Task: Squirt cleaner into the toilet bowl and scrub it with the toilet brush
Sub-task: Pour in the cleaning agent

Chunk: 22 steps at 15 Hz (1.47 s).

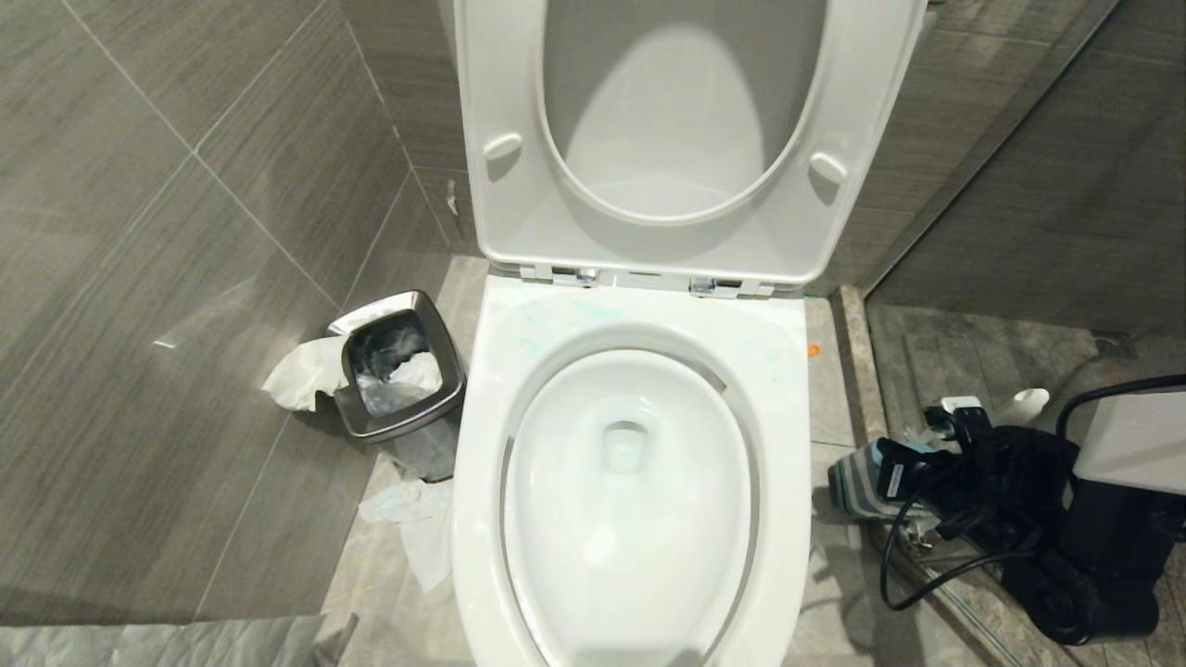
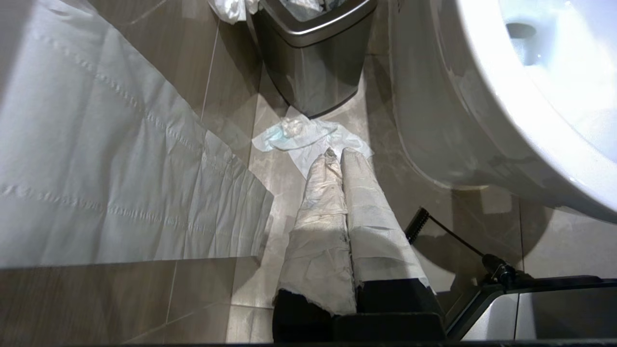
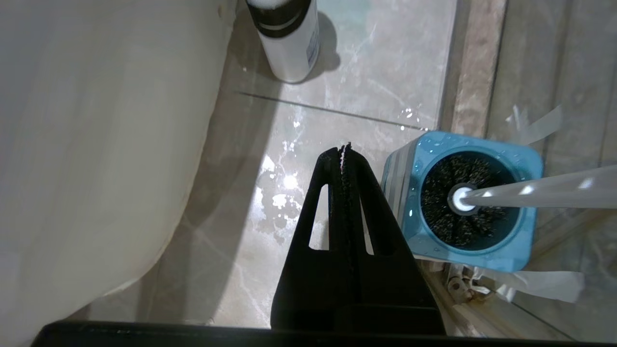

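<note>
The toilet bowl (image 1: 630, 491) was seen with seat and lid (image 1: 649, 139) raised; faint teal streaks of cleaner (image 1: 556, 320) were left on the flat rim behind the basin. To the bowl's left, a steel bin (image 1: 398, 375) was stood against the wall, with crumpled tissue (image 1: 417, 523) on the floor beside it. To the bowl's right, the toilet brush (image 3: 462, 200) was seated bristles-down in its blue-topped holder (image 3: 525, 241). A white bottle (image 3: 289, 38) was stood close to the bowl's base. The right gripper (image 3: 344, 149) was held just beside the holder, fingers pressed together on nothing. The left gripper (image 2: 337, 154), its fingers wrapped in white and closed empty, was hung low beside the bowl's left flank, above the tissue.
</note>
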Tool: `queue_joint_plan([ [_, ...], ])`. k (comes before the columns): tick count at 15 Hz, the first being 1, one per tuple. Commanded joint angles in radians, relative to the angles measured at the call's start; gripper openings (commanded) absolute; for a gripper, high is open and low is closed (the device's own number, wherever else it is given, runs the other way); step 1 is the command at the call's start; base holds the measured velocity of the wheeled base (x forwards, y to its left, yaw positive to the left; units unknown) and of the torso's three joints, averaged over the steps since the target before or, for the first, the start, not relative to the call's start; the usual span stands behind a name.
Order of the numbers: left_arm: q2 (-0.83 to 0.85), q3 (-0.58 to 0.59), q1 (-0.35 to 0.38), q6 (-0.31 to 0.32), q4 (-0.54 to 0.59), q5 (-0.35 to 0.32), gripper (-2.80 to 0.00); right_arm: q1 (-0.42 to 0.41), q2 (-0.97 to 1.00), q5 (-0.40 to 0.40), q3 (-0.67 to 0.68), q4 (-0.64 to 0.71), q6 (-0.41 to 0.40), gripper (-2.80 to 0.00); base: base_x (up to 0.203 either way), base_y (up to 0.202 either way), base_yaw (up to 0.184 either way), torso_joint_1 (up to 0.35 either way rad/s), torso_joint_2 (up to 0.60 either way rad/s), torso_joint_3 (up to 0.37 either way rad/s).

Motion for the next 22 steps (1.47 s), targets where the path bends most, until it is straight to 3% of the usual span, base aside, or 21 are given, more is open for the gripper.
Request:
queue_joint_plan([
  [1,0.001,-0.002,0.0,0.001,0.003,0.0,-2.8,0.0,0.001,0.001,-0.001,-0.009,0.0,-2.8,0.0,0.0,0.0,0.002,0.0,-0.157],
  [10,0.001,-0.002,0.0,0.001,0.004,0.0,-2.8,0.001,-0.006,0.003,-0.023,-0.009,0.0,-2.8,0.0,0.0,0.0,0.002,0.0,-0.191],
  [22,0.001,-0.001,0.0,0.001,-0.001,0.0,-2.8,0.015,-0.024,0.076,-0.08,-0.009,-0.025,-2.8,0.0,0.0,0.0,0.003,0.0,-0.184],
])
